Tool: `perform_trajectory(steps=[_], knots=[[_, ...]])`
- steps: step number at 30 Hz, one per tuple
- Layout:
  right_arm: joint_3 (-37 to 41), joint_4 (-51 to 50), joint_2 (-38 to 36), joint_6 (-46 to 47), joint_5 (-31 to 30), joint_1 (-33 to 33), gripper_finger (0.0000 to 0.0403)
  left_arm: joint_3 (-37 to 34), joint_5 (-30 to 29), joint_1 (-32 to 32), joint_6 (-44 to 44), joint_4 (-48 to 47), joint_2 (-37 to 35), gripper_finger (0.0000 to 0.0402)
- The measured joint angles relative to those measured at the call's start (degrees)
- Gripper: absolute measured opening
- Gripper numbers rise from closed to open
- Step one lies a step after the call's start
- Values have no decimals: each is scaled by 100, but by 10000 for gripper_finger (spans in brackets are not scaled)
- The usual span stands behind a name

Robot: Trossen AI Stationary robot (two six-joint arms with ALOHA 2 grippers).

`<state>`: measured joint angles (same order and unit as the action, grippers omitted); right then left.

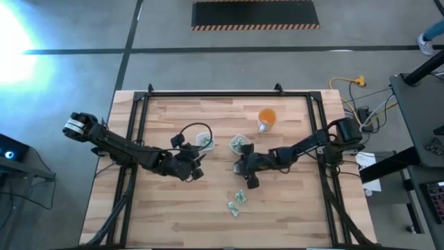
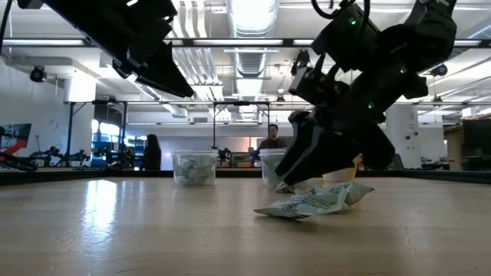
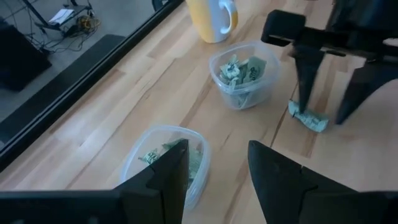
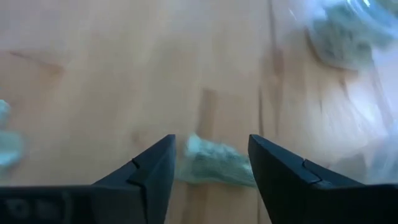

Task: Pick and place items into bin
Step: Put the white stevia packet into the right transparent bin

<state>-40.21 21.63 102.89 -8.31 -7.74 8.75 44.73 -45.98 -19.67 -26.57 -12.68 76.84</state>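
Note:
Small pale green-and-white wrapper pieces lie flat on the wooden table [image 1: 291, 208]. One piece [image 4: 214, 163] [image 3: 308, 117] lies between the open fingers of my right gripper [image 4: 211, 165] [image 1: 248, 175], which points down at it near the table's middle. Two more pieces [image 1: 237, 203] [image 2: 314, 201] lie nearer the near edge. Two clear plastic cups [image 1: 205, 142] [image 1: 240, 144] stand upright with several pieces inside. My left gripper [image 3: 217, 168] [image 1: 191, 167] is open and hangs just above and beside the left cup [image 3: 163, 158], touching nothing. My right gripper comes at the wrapper piece [image 3: 311, 119] from above, pointing down, with one finger on either side of it. The piece lies flat on the table. Whether a fingertip [image 3: 303, 102] touches its end, I cannot tell.
An orange cup [image 1: 267, 118] [image 3: 214, 18] stands behind the clear cups toward the far edge. A black frame [image 1: 208, 92] rims the table. People stand in the room beyond the far edge [image 2: 268, 142]. Bare wood lies along the near edge and both sides.

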Motion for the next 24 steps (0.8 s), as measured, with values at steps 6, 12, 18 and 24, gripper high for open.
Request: perform_trajectory(steps=[6,12,18,24], knots=[[-90,-280,-1,178,-147,-2,201,2,2,0,-3,11,0,148],[-90,-381,35,369,-146,-15,201,4,2,0,-13,75,0,148],[-170,-618,99,452,-135,-13,201,13,4,0,-15,128,0,148],[-297,-894,101,502,-98,22,201,13,9,0,-20,152,0,148]])
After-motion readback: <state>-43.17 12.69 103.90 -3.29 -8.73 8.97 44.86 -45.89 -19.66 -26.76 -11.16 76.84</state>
